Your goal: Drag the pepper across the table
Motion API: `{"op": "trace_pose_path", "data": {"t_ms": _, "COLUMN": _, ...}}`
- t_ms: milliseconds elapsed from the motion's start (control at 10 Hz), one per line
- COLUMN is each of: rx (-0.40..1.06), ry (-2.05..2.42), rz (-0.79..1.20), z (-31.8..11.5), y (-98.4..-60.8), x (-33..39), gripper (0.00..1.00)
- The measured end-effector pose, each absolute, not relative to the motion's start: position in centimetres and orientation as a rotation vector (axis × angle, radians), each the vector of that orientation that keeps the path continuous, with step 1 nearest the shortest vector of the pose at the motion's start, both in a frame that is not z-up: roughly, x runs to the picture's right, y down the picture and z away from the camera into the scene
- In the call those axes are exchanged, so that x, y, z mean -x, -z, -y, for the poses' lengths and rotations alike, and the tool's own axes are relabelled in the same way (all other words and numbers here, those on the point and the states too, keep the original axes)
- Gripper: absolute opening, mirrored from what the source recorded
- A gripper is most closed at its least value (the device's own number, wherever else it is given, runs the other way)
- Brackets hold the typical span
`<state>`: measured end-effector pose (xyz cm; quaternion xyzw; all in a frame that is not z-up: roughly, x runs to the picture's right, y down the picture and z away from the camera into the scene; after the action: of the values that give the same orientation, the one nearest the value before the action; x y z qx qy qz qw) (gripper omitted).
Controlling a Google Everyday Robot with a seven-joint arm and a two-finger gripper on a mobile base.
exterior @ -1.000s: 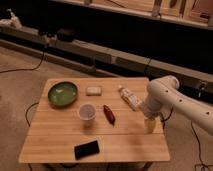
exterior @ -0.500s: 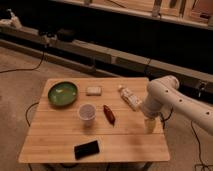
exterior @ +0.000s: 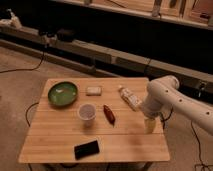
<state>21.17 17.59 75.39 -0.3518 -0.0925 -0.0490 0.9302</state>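
the gripper [exterior: 150, 126], a pale yellowish claw at the end of the white arm [exterior: 164, 95], points down at the table [exterior: 55, 142] close to its right edge as the camera view shows it. the claw has hold of nothing, but whether it is open or closed cannot be told, nor whether its tip touches the wood.

the pepper [exterior: 109, 113] lies on the tabletop to the left of the claw and slightly farther back, clearly apart from it, with only bare planks between the two. it is dark red and lies roughly front to back, a little slanted.

just beyond the pepper, on the side away from the claw, a pale cup [exterior: 87, 112] stands upright, beside the pepper with a small gap between them. a white bottle [exterior: 130, 98] lies on its side behind the claw, toward the back edge and next to the arm's bend. farther left along the back, past the pepper, sits a small white block [exterior: 93, 90], and beyond that a green bowl [exterior: 63, 94], the thing farthest from the claw. a black phone [exterior: 87, 149] lies flat left of the claw, nearer the front edge than the pepper and cup.
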Motion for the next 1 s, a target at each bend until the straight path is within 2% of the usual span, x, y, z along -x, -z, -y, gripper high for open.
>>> {"op": "trace_pose_path", "data": {"t_ms": 400, "rx": 0.703, "ry": 0.077, "rz": 0.179, "z": -16.4, "y": -75.9, "x": -20.8, "gripper": 0.8}}
{"op": "trace_pose_path", "data": {"t_ms": 700, "rx": 0.595, "ry": -0.037, "rz": 0.167, "z": -10.5, "y": -78.9, "x": -17.2, "gripper": 0.8}}
{"op": "trace_pose_path", "data": {"t_ms": 1000, "rx": 0.552, "ry": -0.134, "rz": 0.173, "z": -8.5, "y": -80.2, "x": -14.8, "gripper": 0.8}}
